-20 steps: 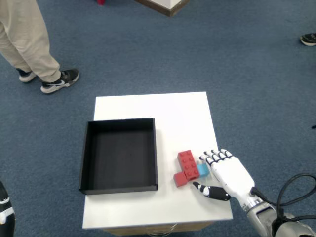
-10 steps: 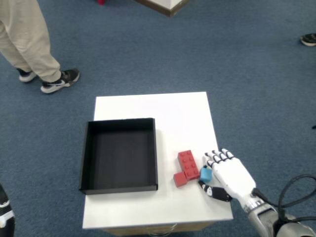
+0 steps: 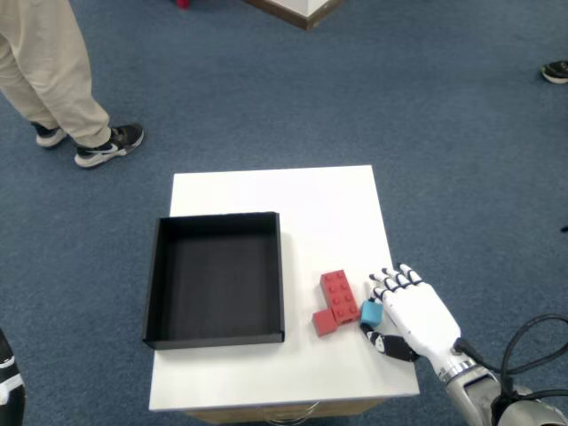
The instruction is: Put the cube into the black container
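The white robot hand (image 3: 413, 312) has brought its thumb and still open fingers up to the small light-blue plastic cube (image 3: 370, 312) in the last second, where before it lay open beside it. The cube sits at the white table's (image 3: 302, 191) right edge, just beside the red plastic building brick (image 3: 335, 300). With the grasp not yet made, lifting and carrying left to the empty black square container (image 3: 216, 278) remains.

The right hand (image 3: 410, 312) lay low, on its side, fingers (image 3: 390, 282) still fairly open, thumb touching the cube (image 3: 370, 312).
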Controlling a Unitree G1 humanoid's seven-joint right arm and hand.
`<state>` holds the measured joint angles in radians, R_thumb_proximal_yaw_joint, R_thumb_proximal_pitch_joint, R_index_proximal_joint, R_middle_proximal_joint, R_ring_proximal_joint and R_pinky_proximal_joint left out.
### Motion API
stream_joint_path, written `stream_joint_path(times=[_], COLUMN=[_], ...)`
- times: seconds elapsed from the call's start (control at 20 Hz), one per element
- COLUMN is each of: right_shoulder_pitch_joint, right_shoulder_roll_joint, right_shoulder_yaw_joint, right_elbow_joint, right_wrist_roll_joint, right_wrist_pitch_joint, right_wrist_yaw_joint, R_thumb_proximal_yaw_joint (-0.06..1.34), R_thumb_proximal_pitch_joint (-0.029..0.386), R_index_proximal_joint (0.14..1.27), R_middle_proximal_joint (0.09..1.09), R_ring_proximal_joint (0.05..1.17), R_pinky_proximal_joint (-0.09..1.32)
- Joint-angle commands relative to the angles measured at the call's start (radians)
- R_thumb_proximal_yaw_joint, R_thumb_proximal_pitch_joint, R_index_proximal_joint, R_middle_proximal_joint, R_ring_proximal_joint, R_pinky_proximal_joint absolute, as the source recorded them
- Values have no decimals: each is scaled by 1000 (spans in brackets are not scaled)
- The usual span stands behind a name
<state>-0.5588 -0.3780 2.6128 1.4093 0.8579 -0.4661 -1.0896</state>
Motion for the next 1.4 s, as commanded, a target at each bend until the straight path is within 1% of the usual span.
stream_joint_path(times=[0.05, 0.25, 0.4, 0.7, 0.9, 1.15, 1.4], right_shoulder_pitch_joint=[-29, -29, -33, -26, -20, -13, -17], right_shoulder_roll_joint=[-25, -23, -22, -27, -30, -39, -40], right_shoulder_yaw_joint=[-10, -8, -11, -17, -18, -19, -11], right_elbow_joint=[34, 34, 33, 29, 33, 41, 64], right_wrist_roll_joint=[19, 19, 23, 35, 39, 41, 30], right_wrist_pitch_joint=[-20, -35, -50, -55, -63, -94, -153], right_wrist_yaw_joint=[-49, -59, -62, -50, -66, -125, -242], R_thumb_proximal_yaw_joint=[1270, 1261, 1256, 1250, 1247, 1246, 1242], R_thumb_proximal_pitch_joint=[183, 182, 182, 182, 180, 175, 167], R_index_proximal_joint=[1091, 1074, 1038, 1030, 1030, 1033, 1037], R_middle_proximal_joint=[271, 276, 275, 274, 272, 264, 263], R_ring_proximal_joint=[224, 227, 229, 234, 235, 232, 228], R_pinky_proximal_joint=[158, 180, 195, 220, 228, 227, 217])
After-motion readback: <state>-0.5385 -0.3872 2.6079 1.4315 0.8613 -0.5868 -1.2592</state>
